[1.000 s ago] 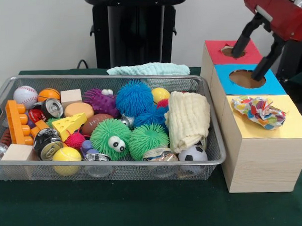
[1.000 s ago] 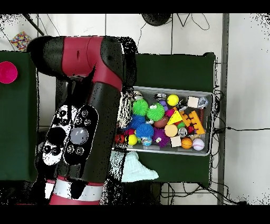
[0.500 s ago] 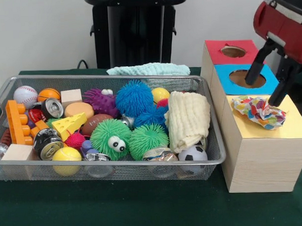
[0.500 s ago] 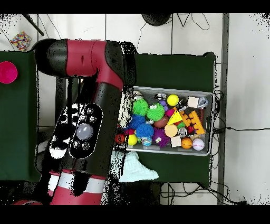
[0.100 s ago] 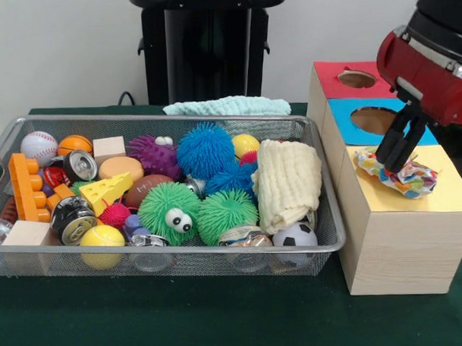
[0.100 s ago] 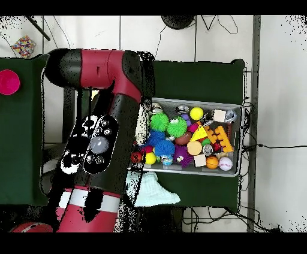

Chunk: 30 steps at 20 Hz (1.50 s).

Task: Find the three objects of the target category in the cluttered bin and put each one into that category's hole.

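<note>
Crumpled multicoloured paper [image 5: 396,171] lies on the yellow top [image 5: 436,188] of the wooden box [image 5: 401,250] at the right of the front view, over where that section's hole would be, so no hole can be seen there. The gripper [image 5: 397,153] comes down from the red arm [image 5: 425,67] at the upper right, its dark fingers close together with their tips at the paper's upper edge; whether they actually pinch it is hard to make out. Above it in the frame, the blue top [image 5: 343,114] and the red top [image 5: 328,82] each show an open round hole, the blue one partly covered by the arm. To the left, the wire bin [image 5: 322,185] is full: spiky blue, green and purple balls, a folded cream cloth [image 5: 290,182], a soccer ball [image 5: 295,235], cans, blocks. In the overhead view the arm hides the box and gripper; only the bin at centre right is clear.
</note>
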Each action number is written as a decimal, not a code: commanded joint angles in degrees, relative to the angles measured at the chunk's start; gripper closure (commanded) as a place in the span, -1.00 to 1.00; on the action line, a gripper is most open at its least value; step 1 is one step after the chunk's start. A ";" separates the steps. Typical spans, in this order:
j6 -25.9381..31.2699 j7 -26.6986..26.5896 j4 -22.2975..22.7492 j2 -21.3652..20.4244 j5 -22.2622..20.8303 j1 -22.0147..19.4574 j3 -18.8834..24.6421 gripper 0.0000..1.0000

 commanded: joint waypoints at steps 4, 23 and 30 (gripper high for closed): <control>3.62 8.56 5.81 1.59 2.27 -2.10 6.53 1.00; 7.71 -3.23 4.43 4.10 1.33 -5.32 11.55 1.00; 6.16 -2.94 6.39 3.86 3.11 -6.49 15.99 1.00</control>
